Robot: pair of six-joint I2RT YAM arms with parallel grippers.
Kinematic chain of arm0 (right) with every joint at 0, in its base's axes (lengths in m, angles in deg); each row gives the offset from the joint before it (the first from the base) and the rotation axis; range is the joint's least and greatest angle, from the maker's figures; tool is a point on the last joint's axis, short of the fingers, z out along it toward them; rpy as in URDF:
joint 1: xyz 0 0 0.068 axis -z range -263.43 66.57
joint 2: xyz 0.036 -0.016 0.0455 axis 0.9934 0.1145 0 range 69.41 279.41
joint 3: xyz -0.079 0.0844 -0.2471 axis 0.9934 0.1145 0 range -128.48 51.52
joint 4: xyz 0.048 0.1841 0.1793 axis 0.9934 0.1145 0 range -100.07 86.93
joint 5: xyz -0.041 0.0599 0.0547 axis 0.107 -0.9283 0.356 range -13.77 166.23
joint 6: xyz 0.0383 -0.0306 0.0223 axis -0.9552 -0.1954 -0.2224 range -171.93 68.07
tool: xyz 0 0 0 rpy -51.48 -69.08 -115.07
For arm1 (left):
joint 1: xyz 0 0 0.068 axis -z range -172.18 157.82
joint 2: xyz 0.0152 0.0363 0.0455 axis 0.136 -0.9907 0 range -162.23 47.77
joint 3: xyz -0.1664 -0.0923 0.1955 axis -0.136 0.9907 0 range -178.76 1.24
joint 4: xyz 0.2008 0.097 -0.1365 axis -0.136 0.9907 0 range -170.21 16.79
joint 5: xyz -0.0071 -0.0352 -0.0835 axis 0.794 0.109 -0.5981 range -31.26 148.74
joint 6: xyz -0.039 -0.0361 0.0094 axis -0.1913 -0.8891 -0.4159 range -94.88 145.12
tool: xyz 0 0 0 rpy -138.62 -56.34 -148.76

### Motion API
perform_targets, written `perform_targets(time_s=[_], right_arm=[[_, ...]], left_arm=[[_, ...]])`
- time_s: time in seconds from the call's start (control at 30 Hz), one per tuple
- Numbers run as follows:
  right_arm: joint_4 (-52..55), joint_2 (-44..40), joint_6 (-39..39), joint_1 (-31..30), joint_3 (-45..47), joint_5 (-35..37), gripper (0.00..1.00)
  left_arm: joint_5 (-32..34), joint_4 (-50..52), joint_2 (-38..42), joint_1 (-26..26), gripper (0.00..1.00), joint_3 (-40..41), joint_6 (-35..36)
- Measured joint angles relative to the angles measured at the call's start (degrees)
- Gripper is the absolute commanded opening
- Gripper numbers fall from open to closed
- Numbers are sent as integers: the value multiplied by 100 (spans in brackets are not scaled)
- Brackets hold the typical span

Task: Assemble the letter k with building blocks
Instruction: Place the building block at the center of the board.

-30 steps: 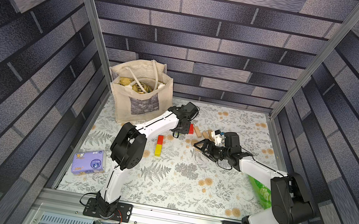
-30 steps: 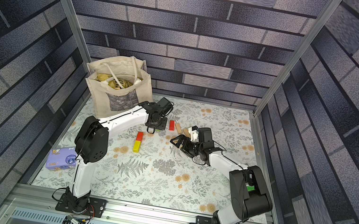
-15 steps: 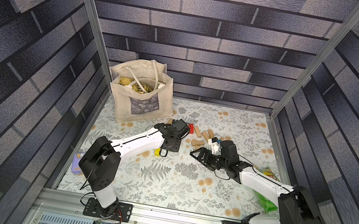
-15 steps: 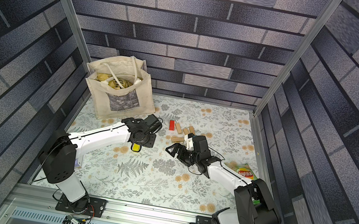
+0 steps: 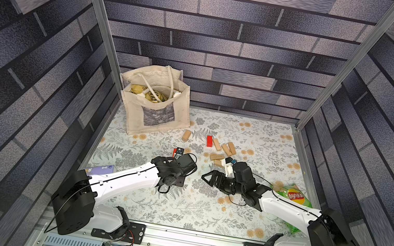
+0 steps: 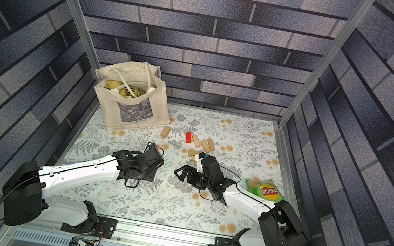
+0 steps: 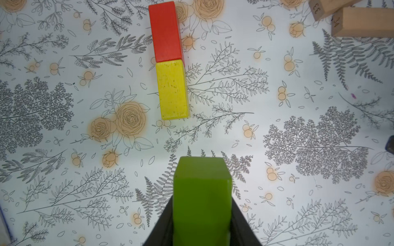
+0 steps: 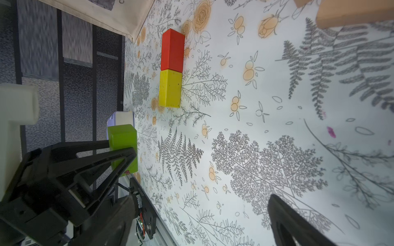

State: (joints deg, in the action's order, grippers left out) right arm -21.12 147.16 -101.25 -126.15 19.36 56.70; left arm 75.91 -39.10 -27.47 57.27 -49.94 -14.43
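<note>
Here the left gripper (image 7: 202,199) pinches the green block (image 7: 202,183) between narrowed jaws. The block's long axis runs out past the fingertips toward the yellow block (image 7: 173,89) (which butts end to end against a red block (image 7: 165,30)), roughly parallel to that pair's line but apart from it. The right gripper (image 5: 206,177), facing it, gapes wide and empty.

Green block (image 7: 202,202) held; red (image 7: 166,32) abuts yellow (image 7: 172,89).
</note>
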Motion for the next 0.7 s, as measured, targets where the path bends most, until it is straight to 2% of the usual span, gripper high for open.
perform_targets(time_s=[0.33,0.7], right_arm=[[-446,249,-229,-579,57,367,100],[-778,238,-452,-743,258,601,100]], left_arm=[[264,317,785,494,35,496,-671],[278,588,988,647,36,743,-1200]])
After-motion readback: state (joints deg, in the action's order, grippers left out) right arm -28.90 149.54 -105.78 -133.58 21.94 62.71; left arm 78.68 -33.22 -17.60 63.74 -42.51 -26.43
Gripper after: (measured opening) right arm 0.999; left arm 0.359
